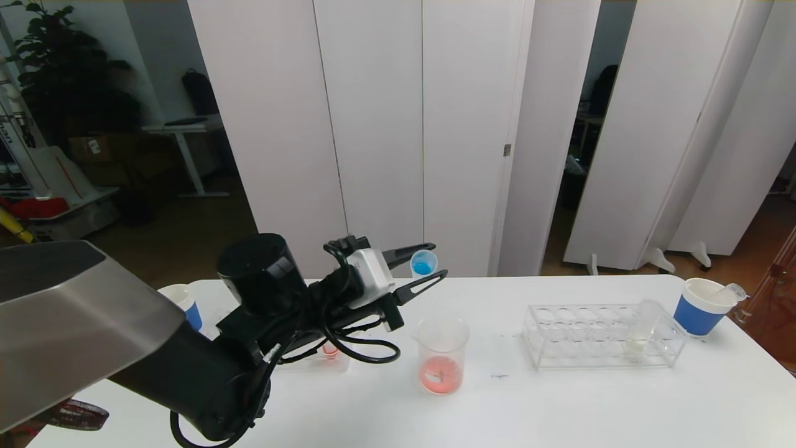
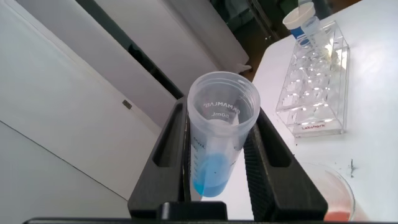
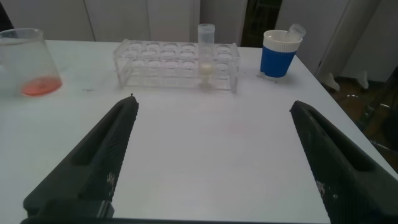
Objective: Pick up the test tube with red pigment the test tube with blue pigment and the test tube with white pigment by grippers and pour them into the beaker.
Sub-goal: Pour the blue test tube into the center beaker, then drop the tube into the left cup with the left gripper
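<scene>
1. Left hand (image 1: pixel 418 269) is clenched on the blue tube (image 1: pixel 423 264), held in the air behind and slightly left of the beaker (image 1: pixel 442 354). The wrist view shows both fingers (image 2: pixel 268 165) pressed against the tube's sides, its open mouth facing the camera.
2. Right hand (image 3: pixel 211 168) is released, jaws wide apart and empty, low over the bare counter (image 3: pixel 205 143) on the rack's near side; it does not appear in the head view.
3. Step in hand, by judgement: carrying the blue tube to the beaker for pouring. To do it well, bring the tube's mouth directly over the beaker opening before tipping further, then rotate the wrist slowly so the liquid runs down inside the wall. Grip should stay firm; a smooth tube may slip when tilted.
4. Blue tube: a small amount of blue liquid sits at its rounded end.
5. Beaker: stands upright on the counter, holding a shallow layer of orange-red liquid.
6. Rack (image 1: pixel 602 335): clear, right of the beaker, holding the white tube (image 1: pixel 642 330) near its right end, with pale liquid at the bottom.
7. Cup (image 1: pixel 704 306): white with blue sleeve, beyond the rack's right end, a tube resting in it; contents cannot be told.
8. A second cup (image 1: pixel 184 303) stands at far left, partly hidden by the arm.
</scene>
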Controlling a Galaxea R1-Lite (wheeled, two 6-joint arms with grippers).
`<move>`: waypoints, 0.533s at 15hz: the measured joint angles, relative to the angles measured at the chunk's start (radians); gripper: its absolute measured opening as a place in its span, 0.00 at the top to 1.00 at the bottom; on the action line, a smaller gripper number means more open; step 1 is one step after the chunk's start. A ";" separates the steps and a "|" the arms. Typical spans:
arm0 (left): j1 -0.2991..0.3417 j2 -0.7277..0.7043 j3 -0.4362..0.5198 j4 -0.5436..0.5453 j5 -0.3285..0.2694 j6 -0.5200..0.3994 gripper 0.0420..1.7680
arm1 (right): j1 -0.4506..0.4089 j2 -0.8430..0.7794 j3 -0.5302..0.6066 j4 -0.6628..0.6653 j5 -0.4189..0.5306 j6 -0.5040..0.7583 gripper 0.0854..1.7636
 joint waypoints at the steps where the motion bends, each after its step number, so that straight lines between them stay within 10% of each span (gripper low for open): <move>1: 0.001 0.015 -0.002 -0.020 -0.004 0.026 0.69 | 0.000 0.000 0.000 0.000 0.000 0.000 0.01; 8: 0.013 0.099 -0.092 -0.068 0.002 0.194 0.69 | 0.000 0.000 0.000 0.000 0.000 0.000 0.01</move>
